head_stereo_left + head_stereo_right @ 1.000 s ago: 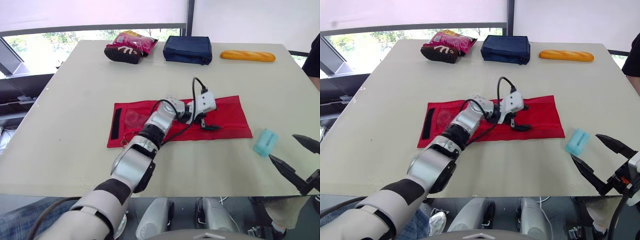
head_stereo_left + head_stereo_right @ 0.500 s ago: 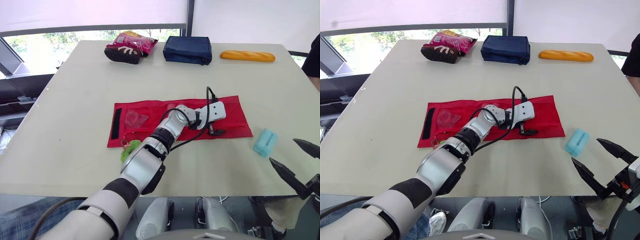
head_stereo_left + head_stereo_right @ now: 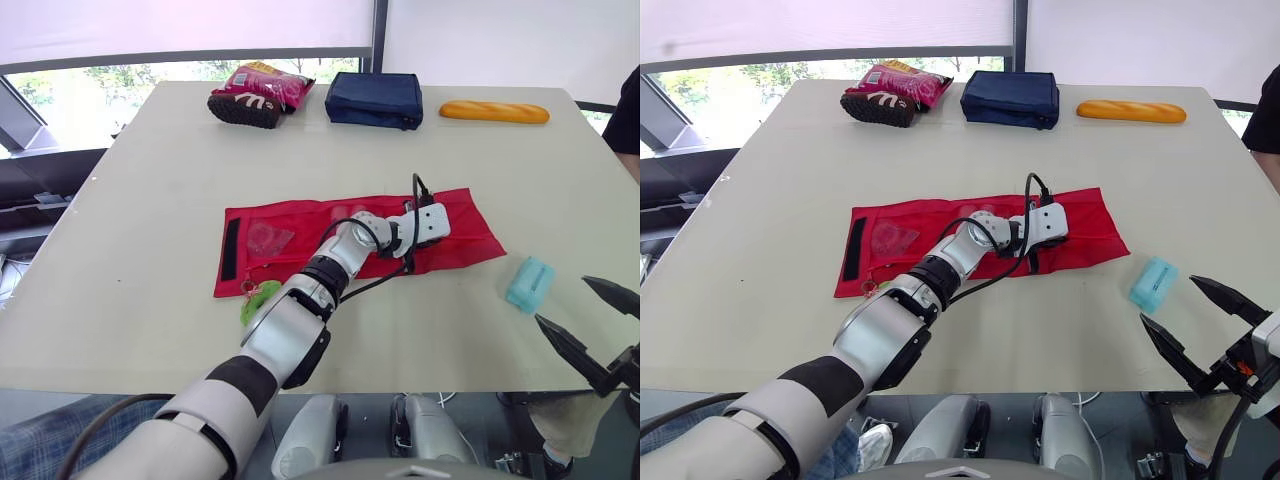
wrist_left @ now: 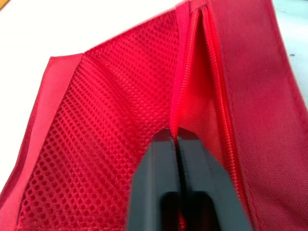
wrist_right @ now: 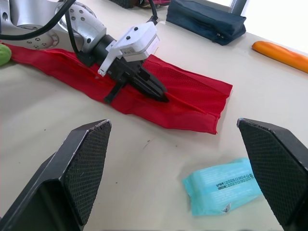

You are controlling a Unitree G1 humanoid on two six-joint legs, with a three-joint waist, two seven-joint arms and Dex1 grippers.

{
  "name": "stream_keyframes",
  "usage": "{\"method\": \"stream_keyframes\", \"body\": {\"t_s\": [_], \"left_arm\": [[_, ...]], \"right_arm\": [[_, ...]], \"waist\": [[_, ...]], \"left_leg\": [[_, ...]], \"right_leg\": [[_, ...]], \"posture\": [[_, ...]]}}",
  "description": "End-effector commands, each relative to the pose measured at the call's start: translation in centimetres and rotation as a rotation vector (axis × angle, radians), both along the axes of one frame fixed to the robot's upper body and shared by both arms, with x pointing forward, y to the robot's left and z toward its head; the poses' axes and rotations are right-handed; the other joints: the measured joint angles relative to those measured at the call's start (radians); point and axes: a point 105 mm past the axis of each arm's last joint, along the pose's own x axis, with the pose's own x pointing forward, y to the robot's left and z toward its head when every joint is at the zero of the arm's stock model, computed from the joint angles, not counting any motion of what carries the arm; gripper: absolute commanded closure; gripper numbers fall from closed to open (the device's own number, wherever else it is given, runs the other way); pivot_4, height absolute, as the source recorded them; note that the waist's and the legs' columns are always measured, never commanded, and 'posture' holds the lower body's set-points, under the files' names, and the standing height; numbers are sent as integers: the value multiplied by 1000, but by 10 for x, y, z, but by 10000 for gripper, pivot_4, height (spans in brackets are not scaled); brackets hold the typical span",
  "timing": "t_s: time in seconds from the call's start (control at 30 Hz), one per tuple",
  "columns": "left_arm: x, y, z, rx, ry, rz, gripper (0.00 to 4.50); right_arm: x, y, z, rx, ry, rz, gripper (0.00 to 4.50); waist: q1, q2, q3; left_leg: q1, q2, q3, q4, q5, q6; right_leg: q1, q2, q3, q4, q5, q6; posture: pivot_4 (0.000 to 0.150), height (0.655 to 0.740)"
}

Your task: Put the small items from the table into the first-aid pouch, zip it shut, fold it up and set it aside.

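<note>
The pouch (image 3: 300, 215) has the near edge of its right end drawn back and rumpled, and the left gripper (image 4: 175, 138) is barely moving. That gripper's fingers are pressed together on the pouch's zipper edge, toward its right end. The right gripper (image 3: 562, 300) hangs with its fingers spread wide, off beyond the pouch's right near corner. A teal packet (image 3: 530, 284) lies just right of the pouch, not touching it. A green thing (image 3: 258, 298) sits at the pouch's left near corner.

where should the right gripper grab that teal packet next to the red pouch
Probably across its long edges at the middle, from above: the teal packet lies flat, clear of the red pouch, and the right gripper is open nearby.
</note>
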Motion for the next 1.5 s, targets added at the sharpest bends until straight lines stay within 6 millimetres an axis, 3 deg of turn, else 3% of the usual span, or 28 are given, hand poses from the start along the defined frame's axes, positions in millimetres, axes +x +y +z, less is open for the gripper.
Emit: {"method": "stream_keyframes", "body": {"t_s": [0.03, 0.23, 0.4, 0.53, 0.77, 1.13, 1.27, 1.4, 1.5], "left_arm": [[3, 3, 14, -84, 86, 17, 44100], [3, 13, 40, -195, 200, -29, 44100], [5, 27, 57, -241, 235, -49, 44100], [4, 26, 57, -225, 235, -48, 44100], [0, 24, 57, -223, 224, -70, 44100], [0, 20, 64, -245, 207, -75, 44100], [1, 22, 66, -251, 206, -75, 45000], [1, 23, 64, -249, 206, -72, 45000], [2, 24, 64, -247, 209, -73, 45000]], "right_arm": [[-1, 0, 4, -22, -20, -13, 0], [1, -4, 0, -23, 3, -90, 0], [20, -3, -22, 7, 92, -281, 0], [45, 5, -40, 115, 154, -494, 0], [74, 7, -68, 98, 222, -746, 0], [88, 4, -86, 155, 249, -940, 0], [87, -2, -78, 151, 198, -956, 12873], [82, -1, -71, 145, 178, -911, 33312], [78, 0, -56, 94, 132, -788, 33312]], "waist": [[-1, 0, 0], [-2, 0, 0], [-2, 1, 0], [-1, 1, 0], [0, 2, -1], [-11, 2, -1], [-15, 2, -1], [-24, 2, -1], [-25, 3, -1]], "left_leg": [[0, 0, 0, 0, 0, 0], [0, 0, 0, 0, 0, 0], [-1, 0, 0, 0, 2, -4], [-1, 0, 0, 0, 3, -5], [-3, -1, 0, 0, 3, -5], [-1, -1, 1, 0, 3, -5], [-1, -2, 1, 0, 3, -5], [-1, -1, 1, 0, 3, -5], [-1, -1, 1, 0, 3, -5]], "right_leg": [[0, 0, 0, 0, 0, 0], [0, 0, 0, 0, 0, 0], [-1, 0, 0, 0, 0, 0], [-1, 0, 0, 1, 0, -1], [-3, -1, 1, 2, 0, -1], [-3, 2, 3, 3, 0, -1], [-3, 3, 3, 3, 0, -1], [-3, 3, 3, 3, 0, -1], [-3, 3, 3, 3, 0, -1]], "posture": [[1500, 7395], [1500, 7395], [1500, 7395], [1500, 7395], [1500, 7395], [1500, 7395], [1500, 7395], [1500, 7395], [1500, 7395]]}}
